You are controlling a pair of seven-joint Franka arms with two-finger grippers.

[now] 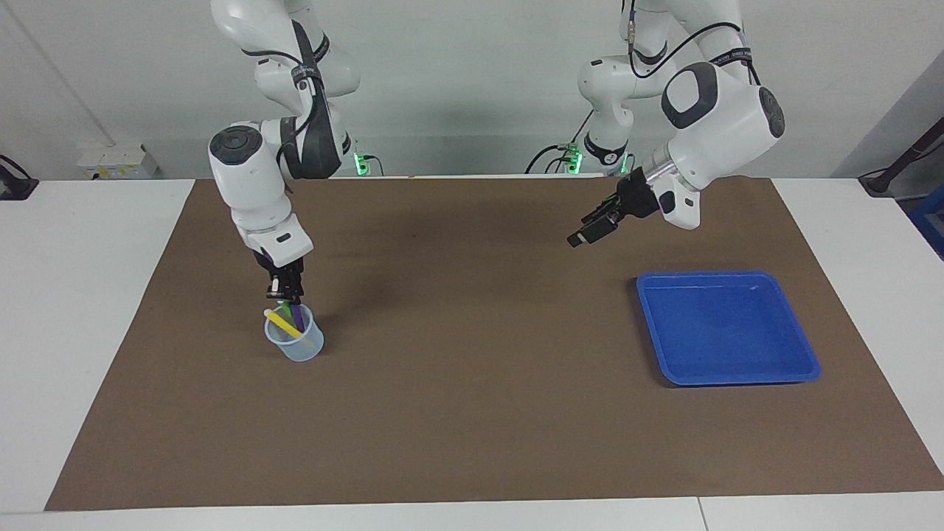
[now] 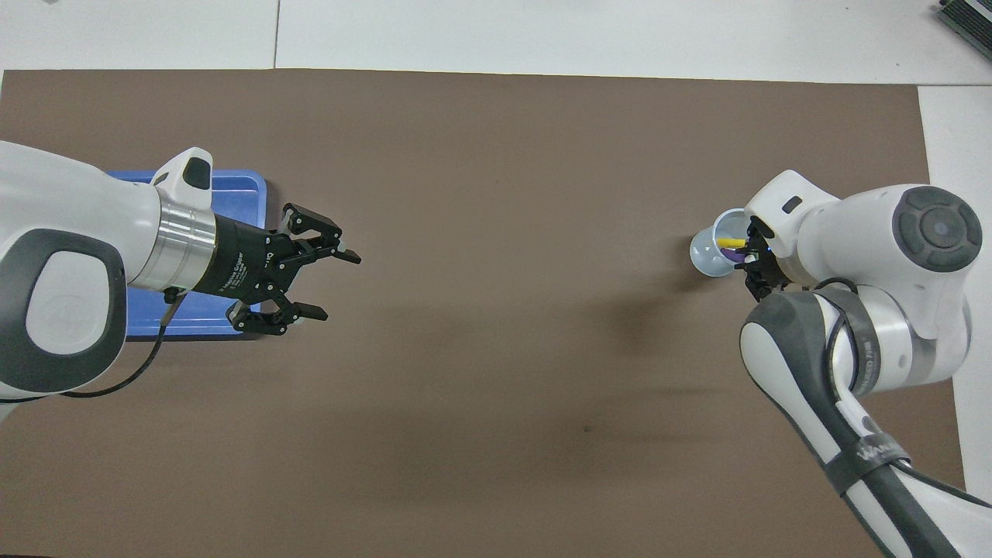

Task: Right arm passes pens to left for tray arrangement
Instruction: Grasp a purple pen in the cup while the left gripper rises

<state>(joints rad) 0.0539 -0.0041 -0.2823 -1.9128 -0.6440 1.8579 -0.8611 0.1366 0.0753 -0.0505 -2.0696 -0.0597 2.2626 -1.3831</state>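
Two white jointed arms [image 1: 254, 184] with dark grey joint caps, black cables and black end effectors.

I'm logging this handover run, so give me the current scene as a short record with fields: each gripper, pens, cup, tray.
right gripper: shut at the cup's mouth, on the top of a pen; which pen cannot be told
left gripper: open, raised over the bare mat beside the tray, holding nothing
pens: purple, green and yellow, all standing in the cup
cup: upright on the mat, toward the right arm's end
tray: blue, on the mat toward the left arm's end, nothing in it
mat: brown, covers the table
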